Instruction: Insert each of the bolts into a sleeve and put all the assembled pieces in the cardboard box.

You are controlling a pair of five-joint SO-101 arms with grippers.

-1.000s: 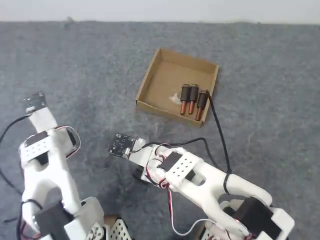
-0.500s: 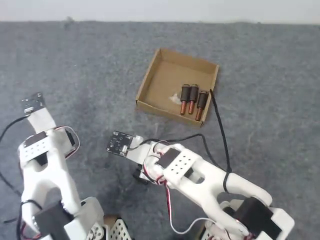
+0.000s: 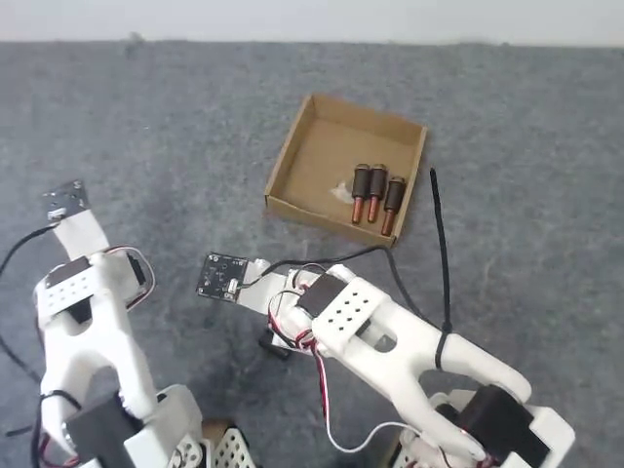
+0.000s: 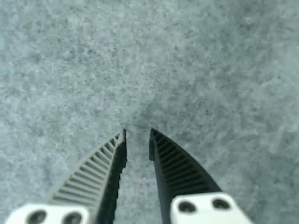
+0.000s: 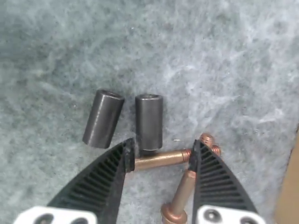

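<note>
My right gripper (image 5: 162,147) is open low over the grey carpet. A copper bolt (image 5: 161,158) lies crosswise between its fingertips. Just beyond the bolt lie two dark sleeves (image 5: 149,121) (image 5: 103,119) side by side. A second copper bolt (image 5: 180,196) lies by one finger, and the threaded ends of both bolts peek out behind that finger. In the high view the cardboard box (image 3: 292,156) holds three assembled pieces (image 3: 375,200). The right arm (image 3: 361,327) bends over the spot in front of the box. My left gripper (image 4: 137,135) hangs over bare carpet, its fingers nearly together with nothing between them.
The left arm (image 3: 88,322) stands at the table's front left, well apart from the right arm. A black cable (image 3: 439,244) runs from the right arm up past the box's right side. Grey carpet covers the table up to a pale wall at the back.
The right arm's wrist has risen a little. Its black cable has swung off the box's right corner to the right. The left arm has barely moved.
</note>
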